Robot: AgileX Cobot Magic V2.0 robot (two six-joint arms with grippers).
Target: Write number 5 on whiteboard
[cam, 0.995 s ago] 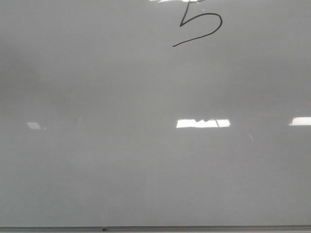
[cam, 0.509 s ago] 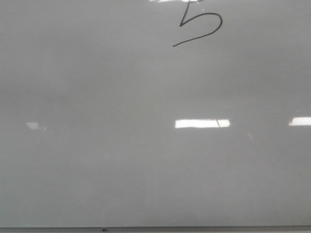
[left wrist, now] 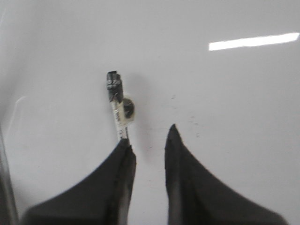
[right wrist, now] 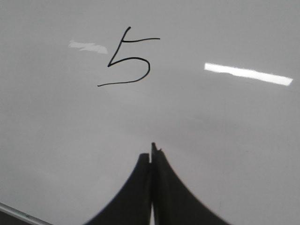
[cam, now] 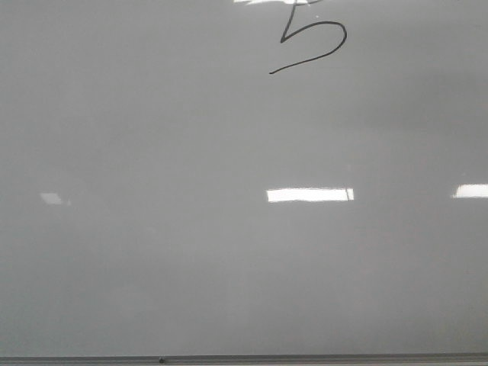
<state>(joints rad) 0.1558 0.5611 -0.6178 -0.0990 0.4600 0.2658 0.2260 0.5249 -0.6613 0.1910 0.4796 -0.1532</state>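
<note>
The whiteboard (cam: 152,229) fills the front view. The number 5 (cam: 305,62), a thin black stroke with a long tail, stands at its top edge, right of centre. It also shows in the right wrist view (right wrist: 119,47), beyond my right gripper (right wrist: 152,149), which is shut with nothing seen between its fingers and hangs over bare board. My left gripper (left wrist: 149,134) is open and empty over the board (left wrist: 225,93). A black-capped marker (left wrist: 119,105) with a white label lies on the board just past one fingertip. Neither gripper shows in the front view.
A thin grey metal edge strip (cam: 229,358) runs along the board's near edge and also shows in the right wrist view (right wrist: 14,211). Bright rectangular light reflections (cam: 309,194) lie on the glossy surface.
In the front view the middle light reflection has slid slightly left and lost the small dark notches on its edge. The 5 is unchanged.
</note>
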